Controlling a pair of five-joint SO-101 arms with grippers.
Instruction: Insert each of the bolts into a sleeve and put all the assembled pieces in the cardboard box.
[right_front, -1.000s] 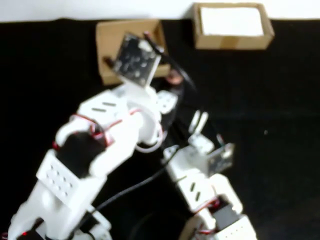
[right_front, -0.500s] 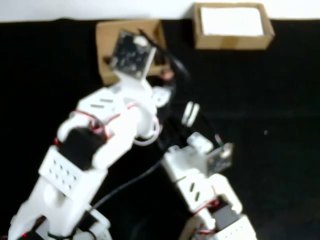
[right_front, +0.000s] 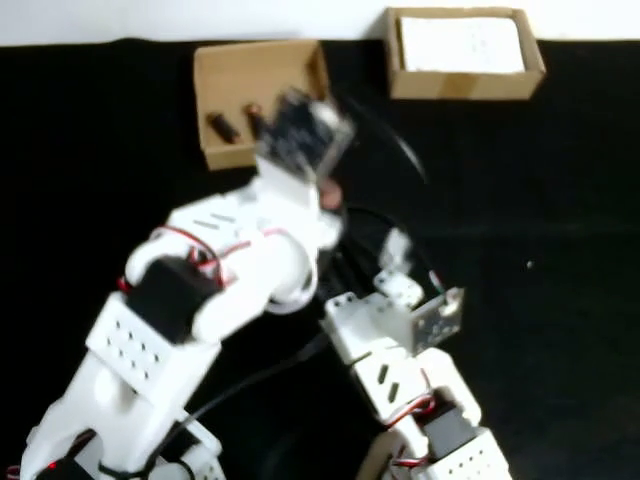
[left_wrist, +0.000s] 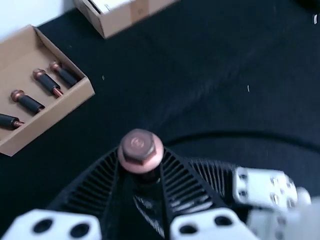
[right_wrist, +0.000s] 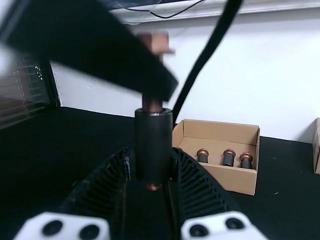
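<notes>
My left gripper (left_wrist: 140, 161) is shut on a copper bolt (left_wrist: 140, 146), its hex head standing between the black ribbed fingers. My right gripper (right_wrist: 151, 161) is shut on a black sleeve (right_wrist: 153, 142). The bolt (right_wrist: 154, 44) runs down through this sleeve and its tip shows below. In the high view both grippers meet mid-table, left gripper (right_front: 328, 200) above right gripper (right_front: 395, 255). The open cardboard box (right_front: 225, 70) at the back left holds several assembled pieces (left_wrist: 47, 82).
A second cardboard box (right_front: 465, 80) with a white insert stands at the back right. Black cables loop between the two arms near the grippers. The black table surface stretches open to the right of the arms.
The left arm's wrist has swung right and away from over the cardboard box, uncovering the pieces inside. The right gripper has shifted slightly, staying under the left one.
</notes>
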